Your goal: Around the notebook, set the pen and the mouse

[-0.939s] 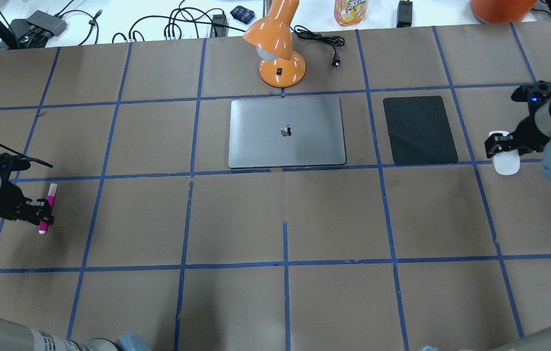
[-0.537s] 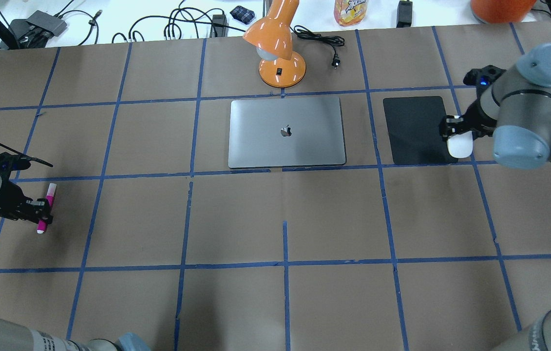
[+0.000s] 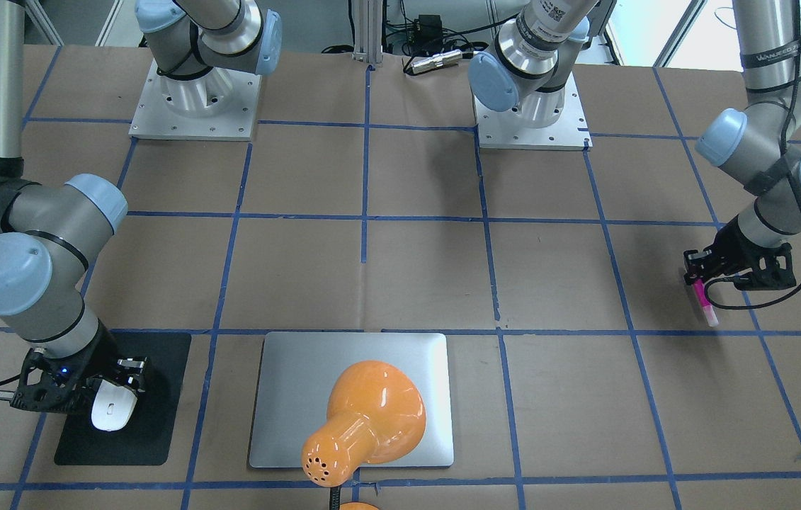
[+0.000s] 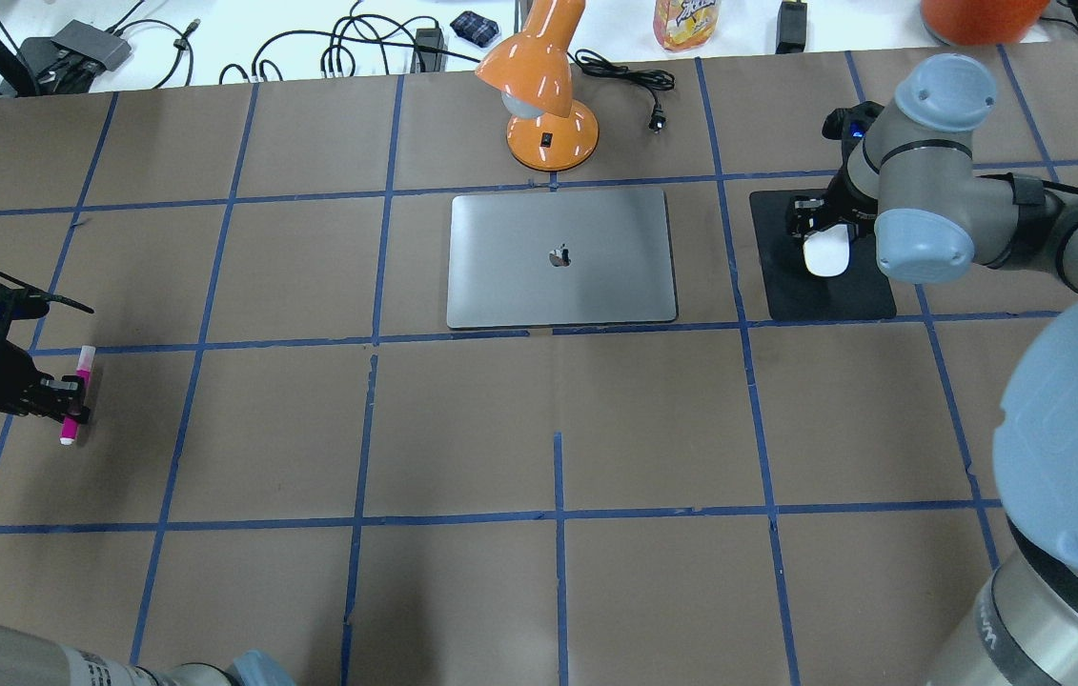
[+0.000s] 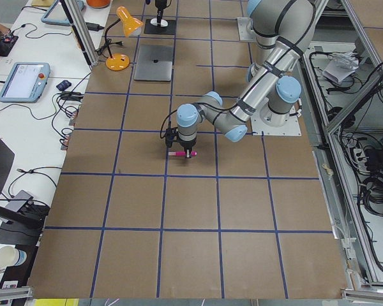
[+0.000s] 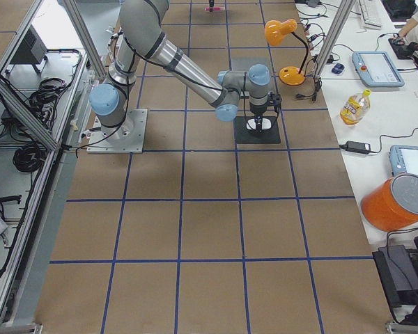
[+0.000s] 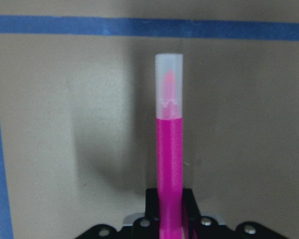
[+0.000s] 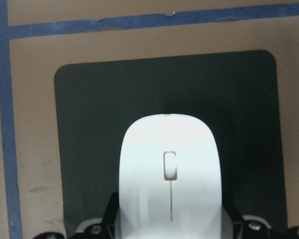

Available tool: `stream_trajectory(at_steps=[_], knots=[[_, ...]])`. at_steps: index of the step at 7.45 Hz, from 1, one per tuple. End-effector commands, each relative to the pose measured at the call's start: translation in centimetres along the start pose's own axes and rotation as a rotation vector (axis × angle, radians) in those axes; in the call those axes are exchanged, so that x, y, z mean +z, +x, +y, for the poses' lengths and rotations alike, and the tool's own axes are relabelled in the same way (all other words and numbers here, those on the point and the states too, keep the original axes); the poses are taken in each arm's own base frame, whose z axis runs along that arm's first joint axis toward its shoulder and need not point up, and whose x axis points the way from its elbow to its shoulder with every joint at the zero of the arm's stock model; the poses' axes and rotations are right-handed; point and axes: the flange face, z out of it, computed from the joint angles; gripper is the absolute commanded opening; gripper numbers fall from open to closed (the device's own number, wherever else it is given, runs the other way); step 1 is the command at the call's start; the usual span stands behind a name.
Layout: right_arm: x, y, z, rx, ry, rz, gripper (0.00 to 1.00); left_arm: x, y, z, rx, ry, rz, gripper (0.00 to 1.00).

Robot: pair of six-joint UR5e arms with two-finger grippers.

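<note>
The silver-grey notebook [image 4: 558, 257] lies flat at the table's far middle, partly behind the lamp in the front-facing view [image 3: 287, 397]. The white mouse [image 4: 826, 254] is over the black mat to the notebook's right, and my right gripper [image 4: 823, 236] is shut on it. The right wrist view shows the mouse [image 8: 169, 169] between the fingers with the mat beneath; whether it touches the mat I cannot tell. Far out to the left, my left gripper [image 4: 71, 395] is shut on the magenta pen [image 4: 73, 400], held just above the table. The pen's pale capped end [image 7: 169, 84] points away from the wrist.
A black mat [image 4: 824, 295] lies right of the notebook. An orange desk lamp [image 4: 548, 105] stands just behind the notebook, its cord trailing right. Cables, a bottle and an orange container sit on the white bench beyond the table's far edge. Blue tape lines grid the brown surface.
My right arm has swung in from the right edge, carrying the mouse left and farther back until it is over the black mat. The left gripper and pen have shifted slightly left.
</note>
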Motion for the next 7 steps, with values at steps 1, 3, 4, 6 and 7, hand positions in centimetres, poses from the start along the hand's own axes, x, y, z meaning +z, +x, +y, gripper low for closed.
stream_trajectory(at_steps=[1,3,4,6,7], knots=[[0.7,-0.1,0.0,-0.003,-0.006,-0.009,1.0,-2.5,0.0,-1.5,-0.091,0.025,-0.033,0.0],[0.0,0.0,-0.1,-0.003,-0.006,0.002,1.0,-6.4,9.4,-6.0,-0.182,-0.005,-0.106,0.0],[-2.8,-0.7,0.1,-0.009,-0.006,-0.005,1.0,-7.7,14.0,-7.7,-0.251,0.039,-0.108,0.0],[-11.0,-4.2,2.2,-0.024,-0.039,-0.021,1.0,-7.3,22.3,-8.5,-0.481,0.06,-0.077,0.0],[-16.0,-7.9,3.7,0.0,-0.053,-0.019,1.0,-7.5,26.9,-8.5,-0.608,0.076,-0.045,0.0]])
